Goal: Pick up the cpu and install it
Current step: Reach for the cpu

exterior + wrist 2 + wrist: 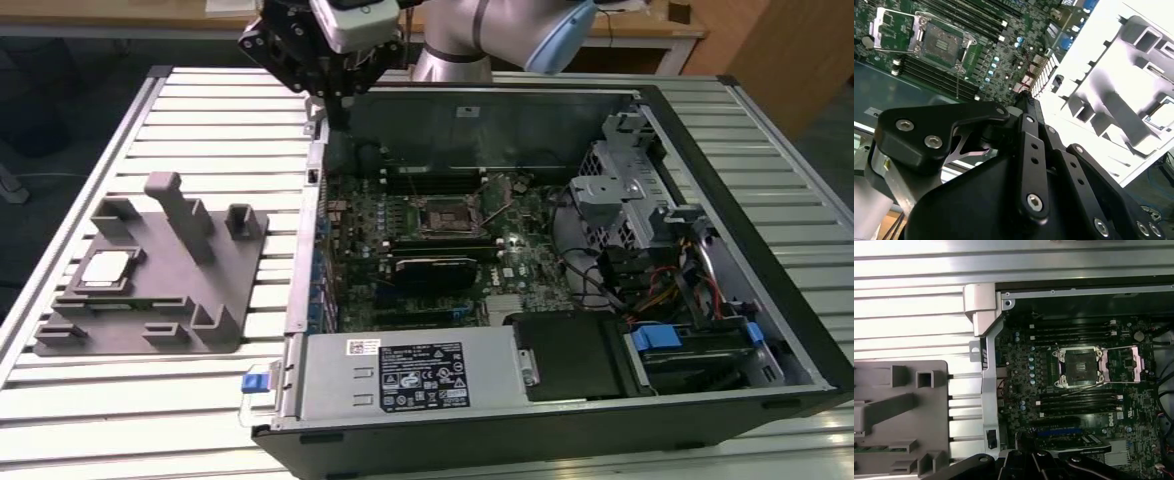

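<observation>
The gripper point(331, 98), closed on nothing, is hovering over the computer case's point(547, 125) far corner. In the exterior view the cpu point(107, 268) is lying flat on the grey fixture point(200, 290), near the worktop's point(200, 110) edge at the exterior view's left. The first wrist view is showing the socket point(1077, 367) with its frame swung open.

fixture point(904, 430) cut off, first wrist view edge

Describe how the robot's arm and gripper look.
The silvery-grey tubular arm has rounded joints, one ending in a pale blue cap. Its matte black gripper is built of flat, jointed link bars fastened with shiny silver screws. In the exterior view, a white block sits above the gripper.
</observation>
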`<action>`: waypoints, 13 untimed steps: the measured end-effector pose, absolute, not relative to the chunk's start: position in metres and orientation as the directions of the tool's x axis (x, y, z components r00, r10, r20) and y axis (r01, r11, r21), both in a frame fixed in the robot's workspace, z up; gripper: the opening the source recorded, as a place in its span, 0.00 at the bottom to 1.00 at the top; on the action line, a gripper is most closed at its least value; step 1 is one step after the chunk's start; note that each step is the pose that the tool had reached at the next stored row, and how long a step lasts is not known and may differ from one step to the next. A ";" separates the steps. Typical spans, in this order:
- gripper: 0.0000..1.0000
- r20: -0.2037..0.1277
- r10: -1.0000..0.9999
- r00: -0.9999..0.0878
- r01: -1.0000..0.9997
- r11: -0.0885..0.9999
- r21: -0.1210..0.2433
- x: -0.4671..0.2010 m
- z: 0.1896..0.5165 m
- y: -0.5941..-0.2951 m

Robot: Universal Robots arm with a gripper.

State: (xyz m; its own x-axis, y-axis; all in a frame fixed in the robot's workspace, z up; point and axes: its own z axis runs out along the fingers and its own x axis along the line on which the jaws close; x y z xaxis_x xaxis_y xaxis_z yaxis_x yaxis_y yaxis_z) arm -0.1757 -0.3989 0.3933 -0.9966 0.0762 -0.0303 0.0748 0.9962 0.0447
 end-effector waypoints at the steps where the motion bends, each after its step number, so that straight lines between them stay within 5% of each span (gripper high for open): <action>1: 0.11 -0.031 0.076 -0.997 0.075 0.996 0.045 -0.178 0.393 -0.399; 13: 0.11 -0.035 0.076 -0.996 0.075 0.996 0.045 -0.212 0.393 -0.399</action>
State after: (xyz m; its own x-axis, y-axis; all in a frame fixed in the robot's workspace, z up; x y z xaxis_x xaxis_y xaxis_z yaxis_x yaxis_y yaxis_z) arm -0.2120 -0.3989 0.3933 -0.9965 0.0762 -0.0351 0.0746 0.9962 0.0452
